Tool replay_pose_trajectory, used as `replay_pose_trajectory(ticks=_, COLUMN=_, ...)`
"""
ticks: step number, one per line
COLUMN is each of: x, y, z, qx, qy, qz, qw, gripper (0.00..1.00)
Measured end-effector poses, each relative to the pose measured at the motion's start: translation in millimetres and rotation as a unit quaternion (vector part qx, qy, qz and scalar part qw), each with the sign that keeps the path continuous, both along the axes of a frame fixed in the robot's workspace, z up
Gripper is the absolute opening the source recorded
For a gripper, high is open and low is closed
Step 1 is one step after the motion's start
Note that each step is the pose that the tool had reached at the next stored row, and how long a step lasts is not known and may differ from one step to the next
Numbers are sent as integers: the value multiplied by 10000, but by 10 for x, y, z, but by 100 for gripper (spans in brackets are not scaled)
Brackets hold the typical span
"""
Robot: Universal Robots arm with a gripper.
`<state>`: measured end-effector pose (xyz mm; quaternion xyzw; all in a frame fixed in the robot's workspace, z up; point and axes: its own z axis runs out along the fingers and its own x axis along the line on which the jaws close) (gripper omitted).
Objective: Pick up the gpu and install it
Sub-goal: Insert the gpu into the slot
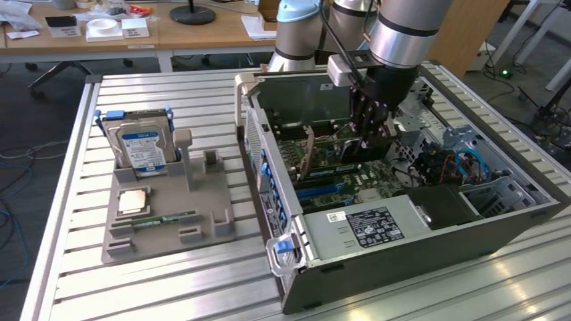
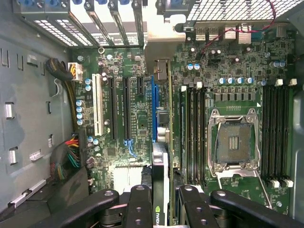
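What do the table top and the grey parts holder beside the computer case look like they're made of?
Table top: looks like bare aluminium. It is built of ribbed silver slats with a dull sheen that catches the light.
Grey parts holder: probably plastic. It is matte and evenly grey, with blocky posts and slots. Whether it is printed or moulded is unclear.

Motherboard (image 2: 137, 109) green. Gpu (image 2: 160, 166) black, green logo. Pincer (image 2: 164, 202) black. Drive (image 1: 143, 148) silver, blue-white label. Tray (image 1: 207, 200) grey. Tabletop (image 1: 160, 287) silver, ribbed.

gpu (image 2: 160, 190) in computer case (image 1: 402, 261), hard drive (image 1: 143, 150) on tray (image 1: 207, 200)
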<state>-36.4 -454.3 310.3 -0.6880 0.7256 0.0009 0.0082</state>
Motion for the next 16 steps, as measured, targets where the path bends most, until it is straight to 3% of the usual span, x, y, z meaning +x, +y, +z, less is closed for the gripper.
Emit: replay_pose_trajectory(ticks=16, x=-63, y=0, z=-1, qx=0, qy=0, qz=0, qw=10000, gripper=27)
